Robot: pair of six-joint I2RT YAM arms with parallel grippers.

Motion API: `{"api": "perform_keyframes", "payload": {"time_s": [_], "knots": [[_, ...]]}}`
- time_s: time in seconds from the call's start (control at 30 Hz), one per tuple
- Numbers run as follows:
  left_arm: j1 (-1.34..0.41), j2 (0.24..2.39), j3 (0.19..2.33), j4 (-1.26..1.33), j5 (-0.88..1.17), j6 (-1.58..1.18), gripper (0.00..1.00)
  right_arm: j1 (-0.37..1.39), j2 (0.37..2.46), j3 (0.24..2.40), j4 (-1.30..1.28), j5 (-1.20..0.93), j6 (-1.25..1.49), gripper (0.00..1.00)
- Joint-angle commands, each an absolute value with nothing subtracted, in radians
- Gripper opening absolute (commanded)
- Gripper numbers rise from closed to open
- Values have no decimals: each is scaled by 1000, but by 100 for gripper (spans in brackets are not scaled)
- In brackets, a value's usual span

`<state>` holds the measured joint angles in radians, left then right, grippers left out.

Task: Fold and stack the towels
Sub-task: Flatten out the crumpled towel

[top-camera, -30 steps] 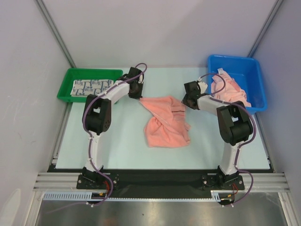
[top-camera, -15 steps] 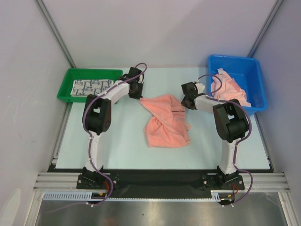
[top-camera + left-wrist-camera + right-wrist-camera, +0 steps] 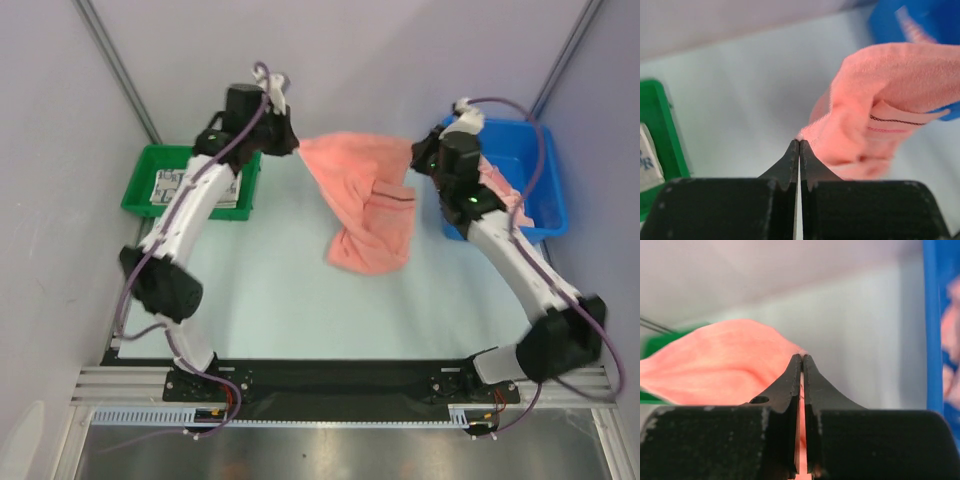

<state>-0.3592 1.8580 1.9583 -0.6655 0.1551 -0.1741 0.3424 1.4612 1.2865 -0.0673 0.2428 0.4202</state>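
The left jaws are pressed shut on one upper corner of a salmon-pink towel (image 3: pixel 365 200), and the right jaws are clamped on the opposite upper corner. The cloth is stretched between them above the tabletop (image 3: pixel 280 290), and its loose lower part hangs down in folds with a thin dark stitched line showing. Whether the bottom edge touches the surface cannot be told. To the left, a green tray (image 3: pixel 135 195) holds a white, blue-grey patterned towel (image 3: pixel 168 185). To the right, a blue bin (image 3: pixel 555 200) holds more pink towels (image 3: pixel 505 190).
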Motion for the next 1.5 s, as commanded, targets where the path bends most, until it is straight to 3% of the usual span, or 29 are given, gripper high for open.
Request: {"api": "perform_keyframes", "payload": {"time_s": [0.0,0.23,0.37,0.7,1.07,1.17,1.3,1.47], "knots": [[-354,1563,1970,-623,299,-178,0,363,1222,1332,3,253,330,0],[-374,1185,1743,-470,526,-251,0,410,804,1209,-31,85,313,0],[-414,1086,1715,-502,566,-273,0,414,643,1206,-66,11,351,0],[-456,1069,1914,-568,617,-330,0,413,635,1345,-84,-98,403,0],[-456,1092,2071,-381,741,-549,0,393,667,1471,135,-225,621,0],[-454,1146,2146,-486,620,-536,0,351,675,1482,100,-204,629,0],[-433,1322,2320,-838,419,-404,0,330,768,1430,34,-147,568,0],[-368,1419,2200,-829,155,-312,0,328,964,1316,175,-115,476,0]]}}
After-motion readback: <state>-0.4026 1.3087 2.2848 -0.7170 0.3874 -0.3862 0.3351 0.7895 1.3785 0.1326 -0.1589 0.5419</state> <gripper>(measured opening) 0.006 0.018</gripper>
